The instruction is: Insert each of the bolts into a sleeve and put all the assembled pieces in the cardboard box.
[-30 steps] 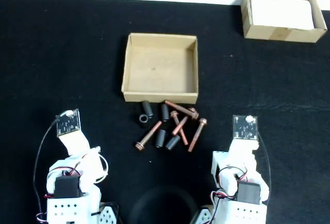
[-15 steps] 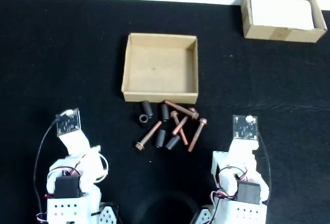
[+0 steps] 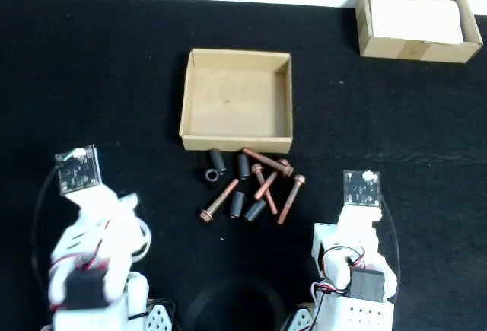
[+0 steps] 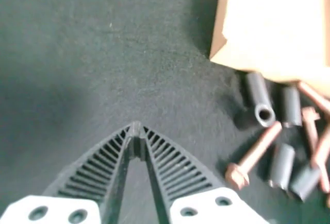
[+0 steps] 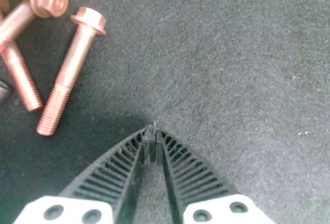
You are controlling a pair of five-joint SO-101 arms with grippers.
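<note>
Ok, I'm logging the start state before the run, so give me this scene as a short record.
box: open, no pieces inside
bolts: loose on the table in front of the box, none in a sleeve
sleeves: mixed among the bolts, one on end
left hand: shut, holding nothing
right hand: shut, holding nothing

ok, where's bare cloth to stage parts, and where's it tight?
Free: black cloth left of the cardboard box, and between it and the second box far right. Crowded: bolts and sleeves clustered by the cardboard box's near wall.
</note>
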